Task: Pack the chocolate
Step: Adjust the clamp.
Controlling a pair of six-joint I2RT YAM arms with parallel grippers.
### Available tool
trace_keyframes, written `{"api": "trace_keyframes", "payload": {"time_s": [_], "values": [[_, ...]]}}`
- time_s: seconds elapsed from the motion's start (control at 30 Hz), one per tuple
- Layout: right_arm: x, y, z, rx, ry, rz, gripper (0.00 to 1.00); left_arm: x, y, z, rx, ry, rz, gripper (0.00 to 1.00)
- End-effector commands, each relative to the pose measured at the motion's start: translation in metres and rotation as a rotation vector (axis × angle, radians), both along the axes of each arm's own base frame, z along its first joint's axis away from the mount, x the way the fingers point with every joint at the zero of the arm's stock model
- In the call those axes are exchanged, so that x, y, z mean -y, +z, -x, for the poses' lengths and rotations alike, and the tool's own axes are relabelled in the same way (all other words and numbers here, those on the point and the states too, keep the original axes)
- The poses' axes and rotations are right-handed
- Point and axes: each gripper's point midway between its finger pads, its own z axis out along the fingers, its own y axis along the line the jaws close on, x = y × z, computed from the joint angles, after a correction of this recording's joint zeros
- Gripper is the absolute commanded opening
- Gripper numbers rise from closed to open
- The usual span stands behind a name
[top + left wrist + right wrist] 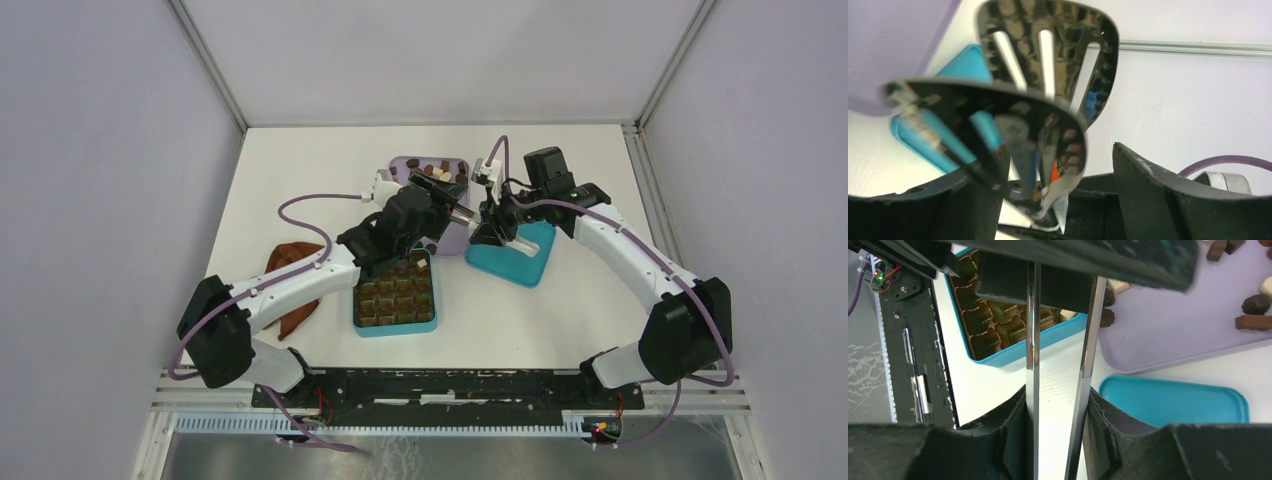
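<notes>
— Desk (300, 180)?
— White, walled on three sides. Both arms reach in over the middle.
— Big items on it?
— Reddish-brown cloth (292, 262), crumpled at the left and partly under the left arm. Teal box (395, 328) near the centre, open, with a brown gridded insert (400, 300) inside. At least one cell is filled. Lilac tray (447, 245) is just behind the box. Teal lid (520, 262) lies flat just right of the tray.
— Pincers?
— Right pincer (490, 228) is over the lid's left end, pinching metal tongs (1032, 340). Its pads press the two steel arms from outside, with a slit showing between them. Left pincer (455, 215) faces it over the tray's right side, fingers spread wide. In the left wrist view the tongs' slotted heads sit in that gap. Can't tell whether the left fingers touch them.
— Chocolate?
— Chocolate (437, 172) is on the tray: small dark, mid-brown and cream pieces scattered over its far half. The right wrist view shows two more dark ones at the tray edge nearest the box.
</notes>
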Motion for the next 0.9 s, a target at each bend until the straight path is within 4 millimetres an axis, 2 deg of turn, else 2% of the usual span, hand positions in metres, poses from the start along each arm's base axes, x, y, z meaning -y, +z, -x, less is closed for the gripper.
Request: {"api": "trace_keyframes", "payload": {"time_s": [0.0,0.2,0.3,0.43,0.5,0.57,0.73,0.83,0.87], "values": [[0.005,0.018,-0.012,0.035,-0.017,-0.045,0.42,-0.016,0.013,0.01,0.058,-0.023,-0.073,0.82],[0.017,0.015,-0.02,0.028,-0.055,-0.045,0.41,-0.04,0.007,0.026,0.121,-0.092,-0.271,0.87],[0.027,0.008,-0.028,0.05,-0.092,0.0,0.41,-0.058,0.024,0.037,0.239,-0.17,-0.452,0.88],[0.039,-0.002,-0.041,0.08,-0.137,0.082,0.41,-0.082,0.061,0.055,0.523,-0.368,-0.796,0.93],[0.044,-0.006,-0.048,0.085,-0.151,0.12,0.41,-0.101,0.076,0.057,0.585,-0.385,-0.903,0.99],[0.048,-0.012,-0.054,0.083,-0.164,0.154,0.41,-0.125,0.083,0.049,0.59,-0.398,-0.961,1.0],[0.057,-0.025,-0.072,0.084,-0.196,0.245,0.41,-0.185,0.066,0.02,0.517,-0.41,-0.959,1.0],[0.061,-0.035,-0.082,0.069,-0.201,0.298,0.41,-0.212,0.045,0.012,0.459,-0.362,-1.059,1.0],[0.061,-0.041,-0.085,0.06,-0.199,0.313,0.41,-0.221,0.032,0.011,0.424,-0.342,-1.099,1.0]]}}
